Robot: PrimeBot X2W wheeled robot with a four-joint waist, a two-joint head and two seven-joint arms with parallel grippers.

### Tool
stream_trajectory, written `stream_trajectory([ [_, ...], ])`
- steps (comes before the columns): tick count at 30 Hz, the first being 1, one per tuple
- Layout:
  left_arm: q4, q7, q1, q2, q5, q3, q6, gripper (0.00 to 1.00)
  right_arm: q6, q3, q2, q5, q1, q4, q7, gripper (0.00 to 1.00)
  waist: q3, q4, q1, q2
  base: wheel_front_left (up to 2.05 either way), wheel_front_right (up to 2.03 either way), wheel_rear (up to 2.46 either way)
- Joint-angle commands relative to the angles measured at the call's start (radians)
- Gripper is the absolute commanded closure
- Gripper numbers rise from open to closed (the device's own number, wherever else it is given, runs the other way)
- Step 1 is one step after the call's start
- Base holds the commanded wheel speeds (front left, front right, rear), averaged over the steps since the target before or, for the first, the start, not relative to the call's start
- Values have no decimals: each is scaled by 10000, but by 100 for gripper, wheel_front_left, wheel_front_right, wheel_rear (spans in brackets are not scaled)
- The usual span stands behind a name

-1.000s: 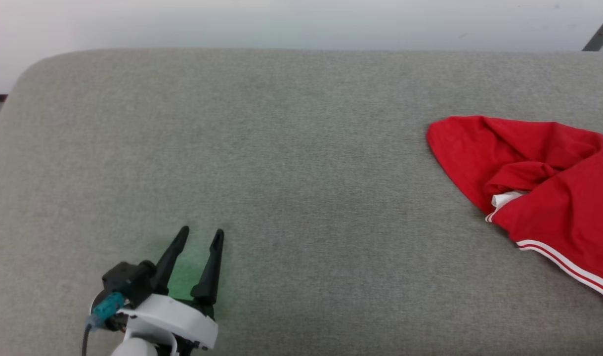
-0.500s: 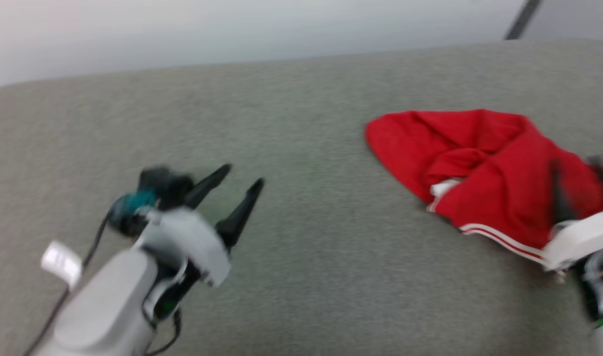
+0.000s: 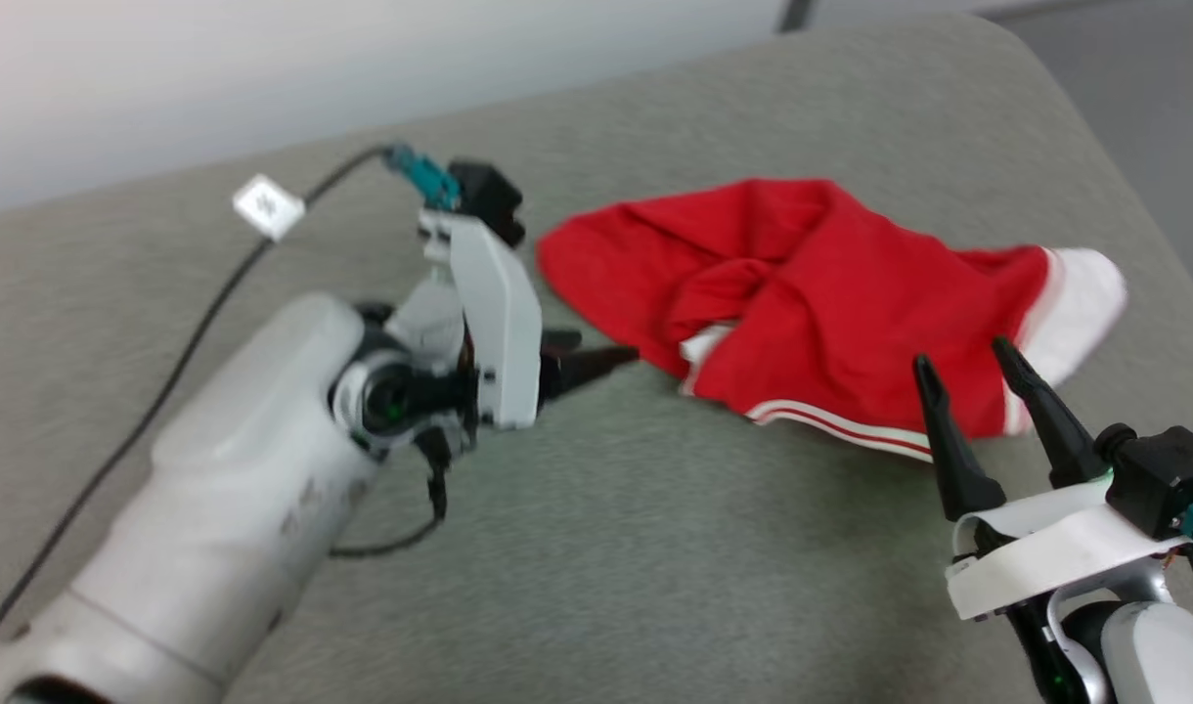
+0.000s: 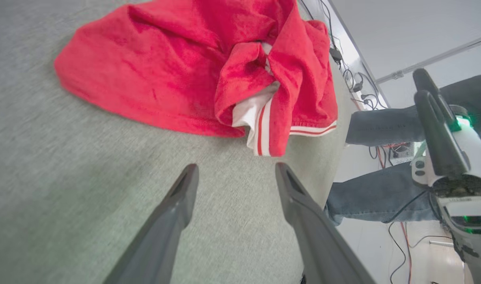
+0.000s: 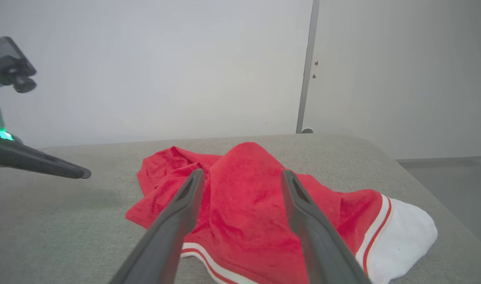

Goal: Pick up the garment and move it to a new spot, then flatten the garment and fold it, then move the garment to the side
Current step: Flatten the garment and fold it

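- At the left of the tabletop (image 3: 606, 548), the left pincer (image 3: 606, 350) is hovering low, fingers aiming at the garment's left fold. Its jaws are standing well parted and gripping nothing.
- Centre-right, the garment (image 3: 812, 284) is lying in a loose crumpled heap. The red side is showing, the striped hem (image 3: 831, 425) is facing the robot, and the white lining (image 3: 1085, 293) is spilling out at the right end.
- Handling, by my reckoning: it is looking light, soft and limp, so it will be sagging and trailing when lifted. The striped hem and the left fold are looking like the best holds, one per pincer.
- Further right, the right pincer (image 3: 958, 354) is hanging at the hem with jaws wide apart, empty. I cannot tell whether it is touching the cloth.
- Edges: the lining is sitting near the tabletop's rounded right corner, so a pull that way is risking a slide off. Open bare grey is stretching leftward and toward the robot.
- Beyond that right edge, a person's legs (image 4: 382, 126) are showing.
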Motion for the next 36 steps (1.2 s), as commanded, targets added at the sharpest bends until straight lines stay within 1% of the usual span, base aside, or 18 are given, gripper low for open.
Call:
stream_trajectory([
  [1, 337, 13, -276, -88, -95, 44, -33, 0, -10, 34, 140, -51, 65, -158, -77, 0, 765, -1091, 0, 0, 0, 0, 0],
  [5, 1228, -114, -771, -208, -2, -18, -33, 0, -10, 69, 319, -168, 113, -347, -204, 0, 1019, -1668, 0, 0, 0, 0, 0],
  [9, 1580, -155, -785, -226, -128, -228, -33, 0, -10, -25, 406, -264, 266, -415, -280, 0, 1066, -1894, 0, 0, 0, 0, 0],
  [13, 1623, -250, -671, -171, -272, -471, -33, 0, -10, -91, 476, -335, 300, -544, -272, 0, 1081, -1921, 0, 0, 0, 0, 0],
  [17, 1562, -261, -699, -289, -399, -604, -33, 0, -10, -114, 488, -381, 280, -623, -196, 0, 1098, -1843, 0, 0, 0, 0, 0],
  [24, 1308, -92, -851, -320, -596, -1060, -33, 0, -10, 82, 520, -396, 42, -652, -153, 0, 1113, -1702, 0, 0, 0, 0, 0],
  [28, 1225, -184, -863, -287, -600, -1302, -33, 0, -10, 152, 530, -378, 51, -659, -172, 0, 1141, -1684, 0, 0, 0, 0, 0],
  [29, 1225, -232, -881, -281, -539, -1372, -33, 9, -10, 163, 532, -377, 57, -661, -179, 0, 1159, -1684, 0, 0, 0, 0, 0],
  [30, 1247, -280, -883, -287, -522, -1430, -33, 38, -10, 174, 537, -379, 45, -669, -190, 0, 1178, -1685, 0, 0, 0, 0, 0],
  [31, 1290, -324, -884, -301, -539, -1478, -33, 61, -10, 180, 544, -379, 31, -684, -196, 0, 1200, -1687, 0, 0, 0, 0, 0],
  [32, 1325, -357, -905, -314, -555, -1517, -33, 79, -10, 174, 546, -387, 18, -698, -199, 0, 1223, -1686, 0, 0, 0, 0, 0],
  [33, 1368, -379, -938, -327, -583, -1543, -33, 100, -10, 165, 552, -396, 2, -721, -202, 0, 1241, -1681, 0, 0, 0, 0, 0],
  [36, 1453, -484, -1037, -388, -732, -1552, -33, 100, -10, 104, 548, -459, -8, -808, -184, 0, 1241, -1563, 0, 0, 0, 0, 0],
])
